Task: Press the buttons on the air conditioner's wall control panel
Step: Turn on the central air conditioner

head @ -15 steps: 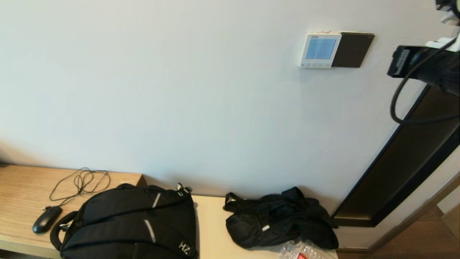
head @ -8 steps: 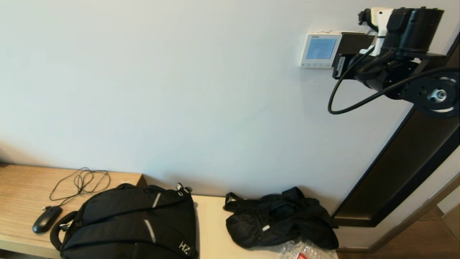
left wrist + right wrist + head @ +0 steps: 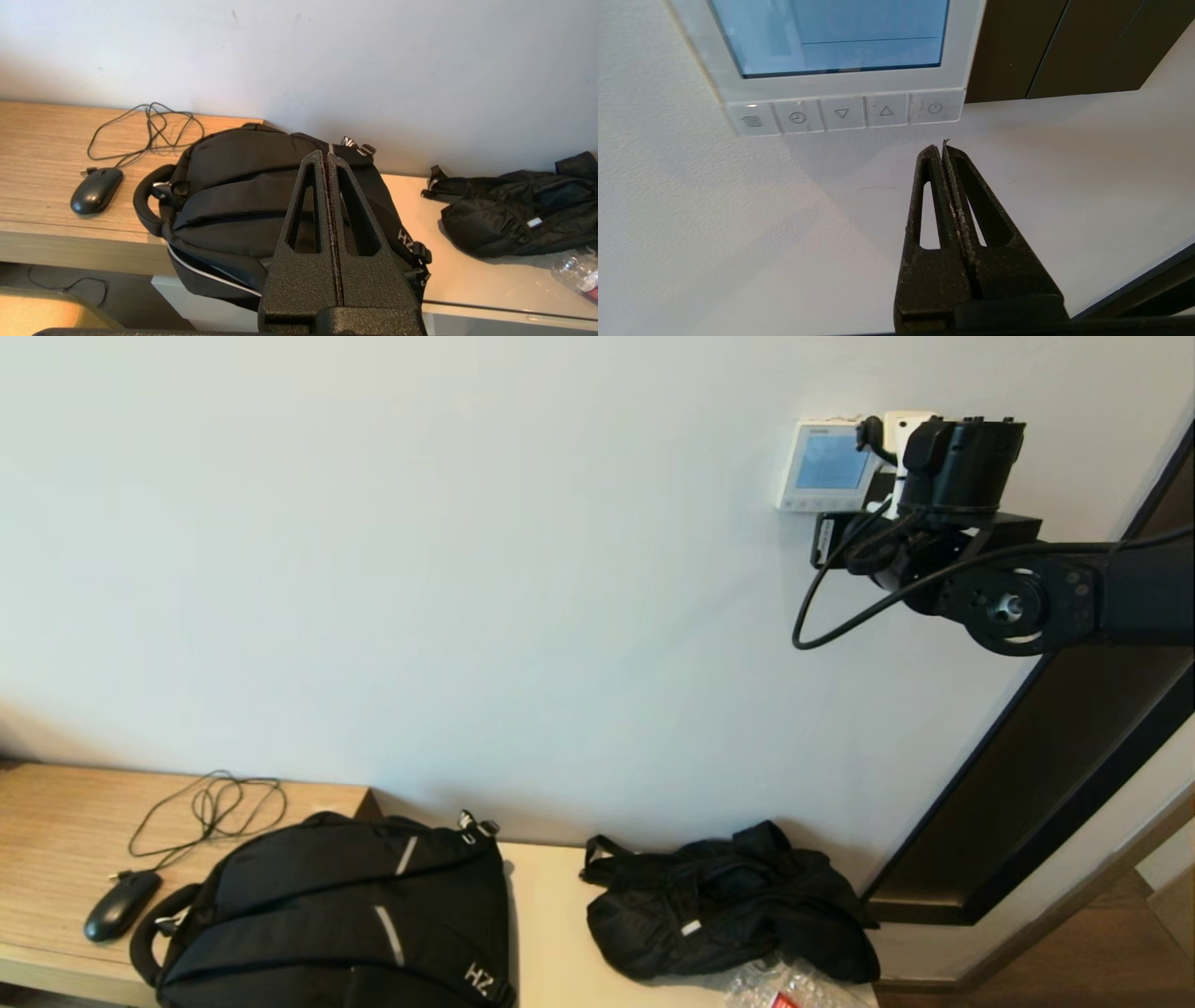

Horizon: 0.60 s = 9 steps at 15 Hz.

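Panel (image 3: 831, 51): on wall, high above bench's (image 3: 551, 933) right end, beside black plate (image 3: 1013, 46).
Buttons (image 3: 842, 113): row of five along panel's lower edge.
Right gripper (image 3: 943, 148): fingers closed, empty, tip just below power button (image 3: 934, 108), apart.
Left gripper (image 3: 326, 156): closed, empty, over backpack (image 3: 243, 186) at bench's front edge.

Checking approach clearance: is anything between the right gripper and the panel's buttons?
Nothing visible. The right gripper, fingers shut, sits just below the power button on the control panel, with only bare wall between.
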Motion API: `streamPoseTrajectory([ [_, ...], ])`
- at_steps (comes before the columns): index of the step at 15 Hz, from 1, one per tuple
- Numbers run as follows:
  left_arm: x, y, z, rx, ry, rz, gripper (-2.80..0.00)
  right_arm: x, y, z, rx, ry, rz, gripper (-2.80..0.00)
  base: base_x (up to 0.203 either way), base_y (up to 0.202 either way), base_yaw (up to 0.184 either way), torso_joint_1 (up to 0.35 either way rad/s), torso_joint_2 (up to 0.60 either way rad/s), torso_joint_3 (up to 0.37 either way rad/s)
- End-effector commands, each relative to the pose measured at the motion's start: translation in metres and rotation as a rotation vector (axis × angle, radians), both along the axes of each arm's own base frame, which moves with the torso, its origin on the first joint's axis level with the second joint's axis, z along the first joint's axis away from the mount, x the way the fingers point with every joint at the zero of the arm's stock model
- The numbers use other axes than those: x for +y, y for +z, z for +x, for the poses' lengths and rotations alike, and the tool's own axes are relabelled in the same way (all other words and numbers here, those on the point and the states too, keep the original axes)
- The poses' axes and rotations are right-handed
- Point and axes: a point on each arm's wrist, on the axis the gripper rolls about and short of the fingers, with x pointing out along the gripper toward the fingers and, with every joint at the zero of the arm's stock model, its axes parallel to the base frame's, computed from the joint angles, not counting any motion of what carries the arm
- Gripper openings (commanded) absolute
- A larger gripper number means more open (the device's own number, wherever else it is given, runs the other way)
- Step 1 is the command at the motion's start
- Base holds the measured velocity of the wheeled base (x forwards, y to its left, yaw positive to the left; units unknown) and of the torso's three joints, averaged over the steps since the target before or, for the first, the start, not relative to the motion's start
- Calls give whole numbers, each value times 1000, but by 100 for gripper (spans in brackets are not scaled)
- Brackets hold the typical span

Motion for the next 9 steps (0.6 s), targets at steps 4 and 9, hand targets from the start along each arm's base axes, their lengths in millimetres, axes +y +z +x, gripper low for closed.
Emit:
streamPoseTrajectory([
  [4,0,0,0,-1,0,-1,-280,-2,5,0,-20,-7,3,-280,0,0,0,0,0,0],
  [9,0,0,0,0,0,-1,-280,-3,18,-1,-62,-9,8,-280,0,0,0,0,0,0],
])
